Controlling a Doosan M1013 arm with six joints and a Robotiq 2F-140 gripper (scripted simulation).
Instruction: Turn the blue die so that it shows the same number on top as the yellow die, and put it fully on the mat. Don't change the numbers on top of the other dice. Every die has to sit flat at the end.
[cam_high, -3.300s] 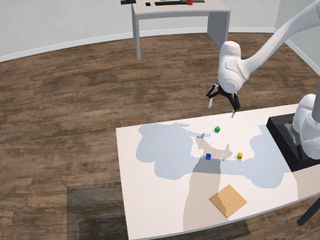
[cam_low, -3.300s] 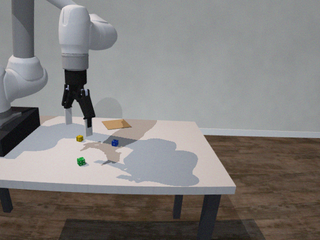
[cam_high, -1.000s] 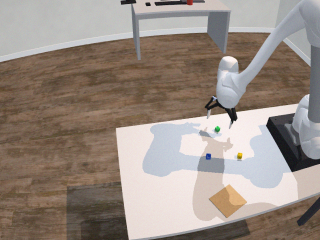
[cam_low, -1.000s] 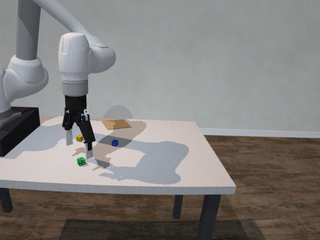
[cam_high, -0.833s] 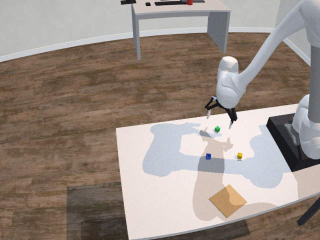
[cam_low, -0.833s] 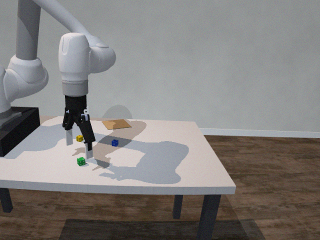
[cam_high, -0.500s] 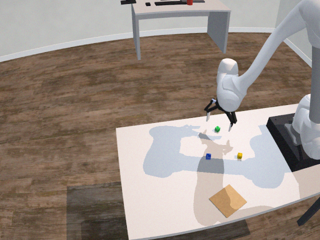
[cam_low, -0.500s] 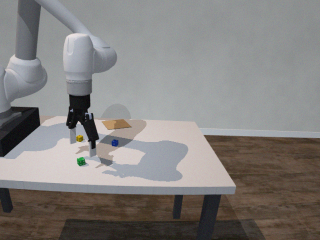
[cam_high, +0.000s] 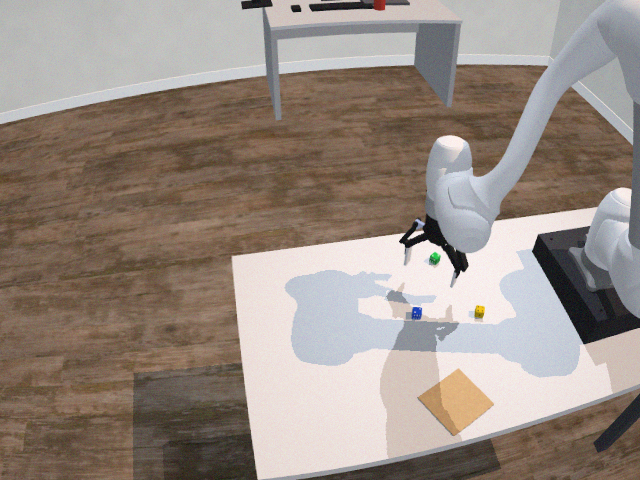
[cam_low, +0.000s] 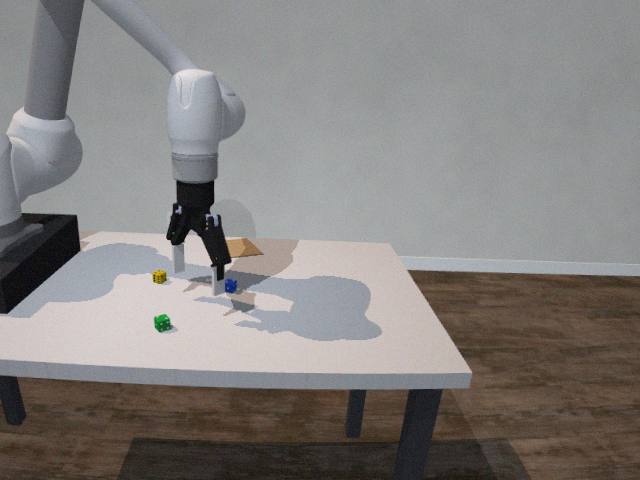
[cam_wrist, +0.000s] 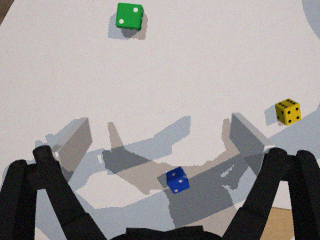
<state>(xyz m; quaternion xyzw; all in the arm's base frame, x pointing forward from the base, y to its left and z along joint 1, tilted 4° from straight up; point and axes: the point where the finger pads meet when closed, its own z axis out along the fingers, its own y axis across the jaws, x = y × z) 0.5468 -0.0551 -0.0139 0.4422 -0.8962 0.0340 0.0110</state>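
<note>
Hand (cam_high: 430, 269) (cam_low: 198, 281) (cam_wrist: 160, 127) is standing wide open with nothing in its grip. In the top view I'm holding it over the worktop (cam_high: 310, 413) (cam_low: 361, 356) (cam_wrist: 60, 75), fingers pointing down. Blue die (cam_high: 416, 313) (cam_low: 230, 285) (cam_wrist: 178, 180) is sitting on the worktop, off the mat (cam_high: 454, 400) (cam_low: 244, 248) (cam_wrist: 277, 224), which is lying nearer the long edge at the bottom of the picture. Yellow die (cam_high: 479, 311) (cam_low: 159, 276) (cam_wrist: 288, 112) is resting between blue and the black arm base (cam_high: 555, 289) (cam_low: 67, 227); green die (cam_high: 434, 258) (cam_low: 162, 322) (cam_wrist: 129, 16) is showing between the spread fingers from this angle.

Exterior view: I'm seeing one fingertip lining up just beside blue, though I can't tell the depth gap. Green is sitting closest to the camera, mat lying behind the hand.

Wrist view: blue is showing low, near the middle between the two pads, untouched. Yellow is sitting beyond the right-hand pad in the picture, green up top. Mat is peeking in at the lower right, partly hidden by a finger.

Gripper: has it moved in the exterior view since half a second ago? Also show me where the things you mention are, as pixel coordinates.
Yes. The gripper (cam_high: 430, 272) (cam_low: 196, 284) (cam_wrist: 160, 127) has shifted right, toward the blue die (cam_high: 416, 313) (cam_low: 230, 285) (cam_wrist: 177, 180), which it now partly overlaps there.
</note>
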